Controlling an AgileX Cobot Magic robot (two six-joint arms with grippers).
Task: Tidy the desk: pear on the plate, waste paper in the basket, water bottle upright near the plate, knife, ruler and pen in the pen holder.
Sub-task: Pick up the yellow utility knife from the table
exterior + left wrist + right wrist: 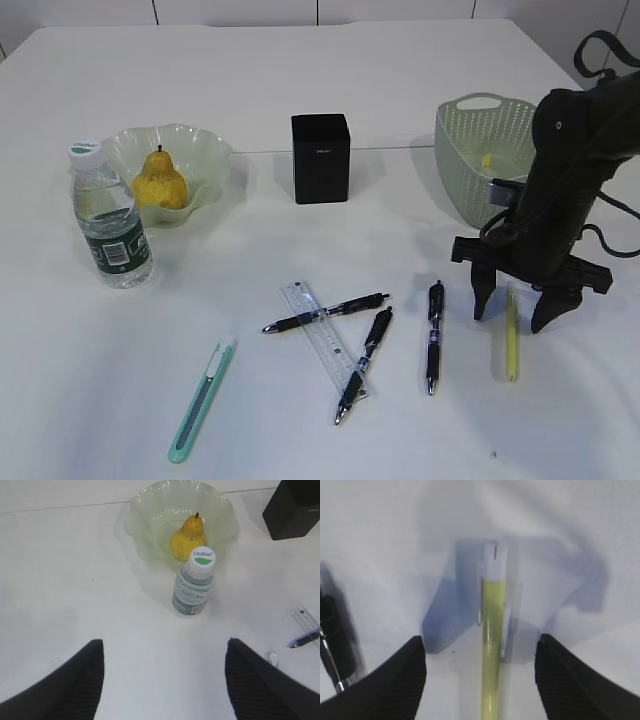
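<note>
The yellow pear (160, 180) (189, 536) lies on the pale green plate (215, 158) (145, 515). Just in front of the plate the water bottle (110, 215) (195, 582) stands upright. The teal knife (203, 398), the clear ruler (322, 335) and three black pens (325, 313) lie flat in front of the black pen holder (320, 158). My right gripper (512, 300) (480, 639) is open, low over the table, straddling a yellow pen (511, 335) (493, 630) without touching it. My left gripper (164, 644) is open and empty, out of the exterior view. A yellow scrap (487, 160) lies in the basket (470, 140).
One black pen (434, 335) (335, 635) lies just left of my right gripper. The basket stands close behind the right arm. The ruler's end (305, 620) and a pen tip (302, 641) show at the right edge of the left wrist view.
</note>
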